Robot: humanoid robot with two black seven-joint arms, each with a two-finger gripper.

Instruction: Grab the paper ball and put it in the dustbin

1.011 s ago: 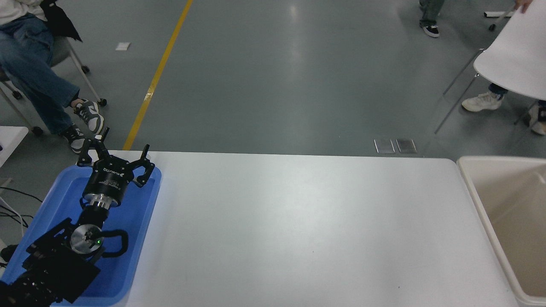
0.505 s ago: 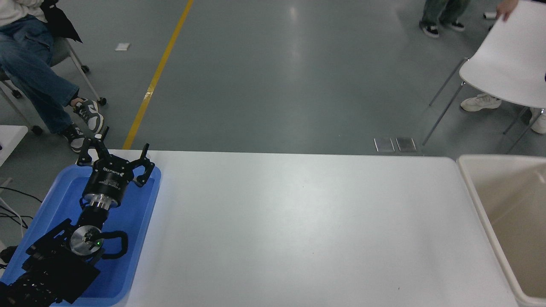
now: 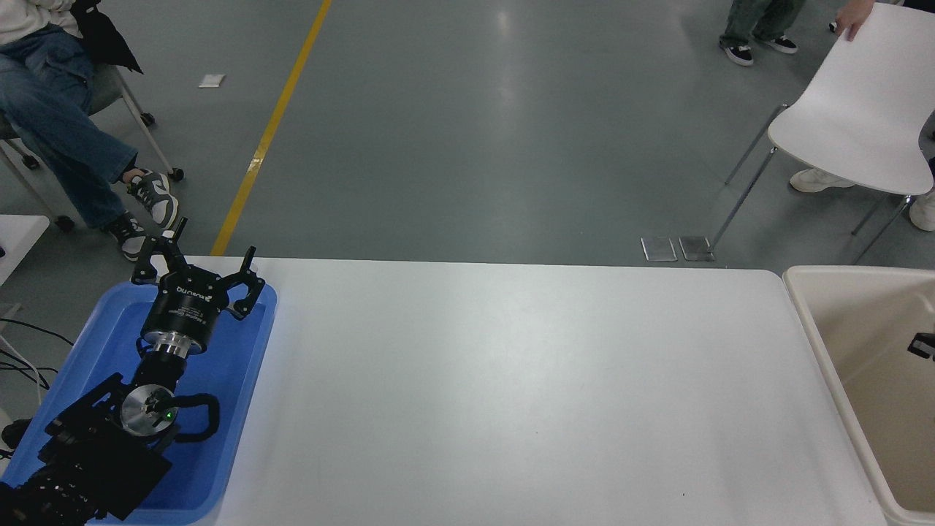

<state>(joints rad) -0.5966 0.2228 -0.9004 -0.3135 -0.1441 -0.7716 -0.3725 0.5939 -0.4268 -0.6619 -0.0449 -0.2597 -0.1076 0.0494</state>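
Left gripper [image 3: 199, 270] sits parked over the blue tray [image 3: 241, 380] at the desk's [image 3: 511, 394] near-left corner, fingers spread wide, nothing in them. No change there across the last 1 s.

What changed: a small black piece has come into view at the right edge, over the inside of the dustbin [image 3: 803, 321] by the desk's right end. It was absent 0.5 s ago. Likely the tip of the right gripper [image 3: 922, 345], but only a sliver shows, so I cannot tell whether its fingers are released or clenched, or whether they carry anything.

Paper ball: not visible anywhere. Not on the desk, not in the tray, not on the part of the dustbin floor that shows. Could be inside the right gripper past the frame edge, or already down in the hidden part of the dustbin; can't say which.

Also changed: the white chair [image 3: 862, 117] on the floor beyond the far-right corner has moved left, a person's hand [image 3: 851, 20] on its back. Off the desk, irrelevant to the task.

Judgement: right arm over the dustbin means the drop stage, either about to let go or just done. Needs the ball in view to confirm.
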